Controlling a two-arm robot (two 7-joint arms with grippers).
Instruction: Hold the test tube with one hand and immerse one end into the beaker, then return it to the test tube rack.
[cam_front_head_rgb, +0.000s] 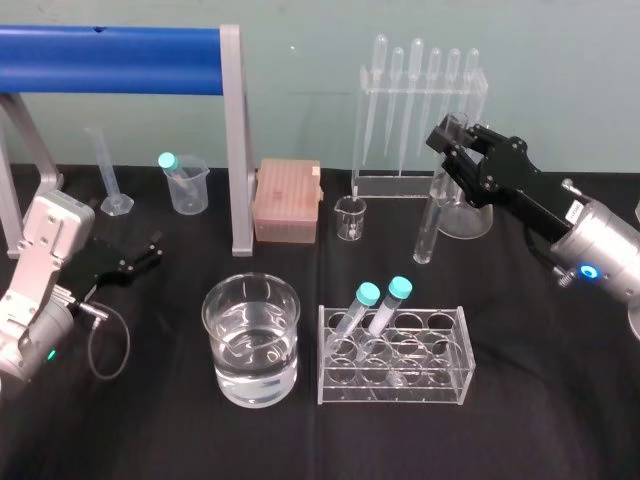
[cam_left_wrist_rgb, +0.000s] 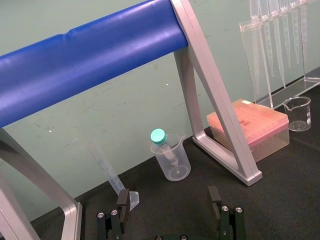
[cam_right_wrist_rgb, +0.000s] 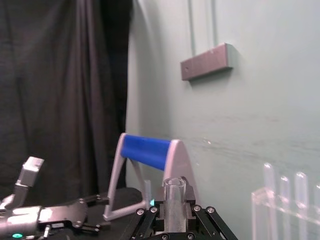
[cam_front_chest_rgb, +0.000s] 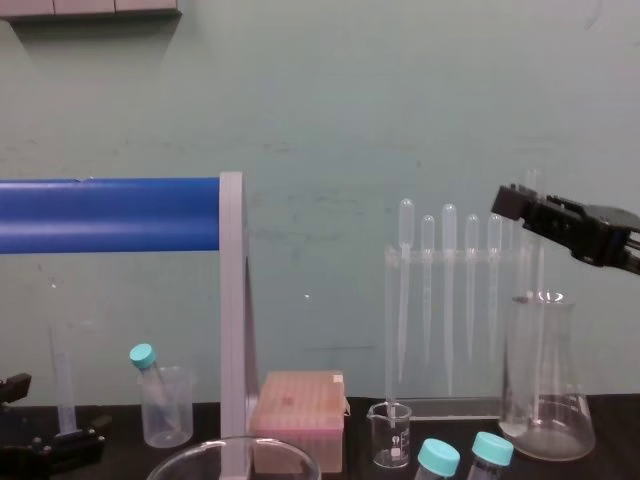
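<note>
My right gripper (cam_front_head_rgb: 452, 148) is raised over the back right of the table, shut on the upper part of the clear test tube (cam_front_head_rgb: 429, 228). The tube hangs almost upright, its lower end just above the black cloth in front of the pipette stand. In the right wrist view the tube's flared rim (cam_right_wrist_rgb: 174, 184) sticks up between the closed fingers (cam_right_wrist_rgb: 159, 210). The wide beaker (cam_front_head_rgb: 251, 312), partly filled with water, stands front centre, well to the left of the tube. The clear test tube rack (cam_front_head_rgb: 455, 352), holding two teal-capped tubes, sits beside it. My left gripper (cam_front_head_rgb: 150, 252) rests open at the far left.
A pipette stand (cam_front_head_rgb: 420, 120), a conical flask (cam_front_head_rgb: 470, 218) and a tiny spouted beaker (cam_front_head_rgb: 351, 218) crowd the back right. A pink tip box (cam_front_head_rgb: 287, 200), a plastic beaker (cam_front_head_rgb: 189, 190), a graduated cylinder (cam_front_head_rgb: 110, 180) and a blue bar frame (cam_front_head_rgb: 234, 150) stand at the back left.
</note>
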